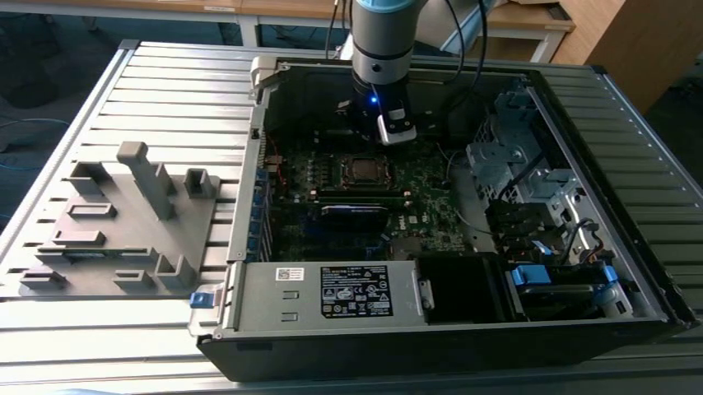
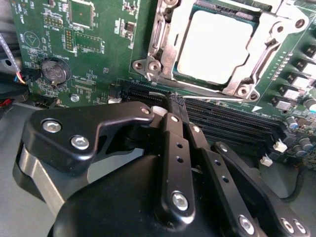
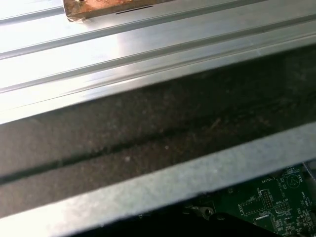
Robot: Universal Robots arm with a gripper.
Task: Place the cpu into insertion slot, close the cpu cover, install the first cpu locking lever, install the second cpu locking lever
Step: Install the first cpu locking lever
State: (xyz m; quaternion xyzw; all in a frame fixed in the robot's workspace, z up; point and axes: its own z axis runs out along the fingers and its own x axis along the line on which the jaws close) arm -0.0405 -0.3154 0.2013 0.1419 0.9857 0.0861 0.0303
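Your cpu (image 2: 213, 45) already sits flat in the insertion slot (image 2: 163, 49), with the cpu cover (image 2: 269, 42) lying down around it so it cannot slip. Your tool (image 2: 176, 101) hangs just beside it, pinched shut and holding nothing, over the long black memory slots (image 2: 232, 123) inside the computer case (image 1: 615, 313) on the tabletop (image 1: 165, 90).

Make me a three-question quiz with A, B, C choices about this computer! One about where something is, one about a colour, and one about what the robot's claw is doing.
1. Where is the shiny square chip?
A) in the socket on the board
B) on the grey rack
C) in the gripper

2. What colour is the board?
A) red
B) green
C) yellow

3. The gripper is:
A) wide open
B) shut on the chip
C) shut, holding nothing

Answers:
1 A, the chip sits framed in its socket.
2 B, it looks green in the second wrist view.
3 C, its fingers meet above the board with nothing between them.
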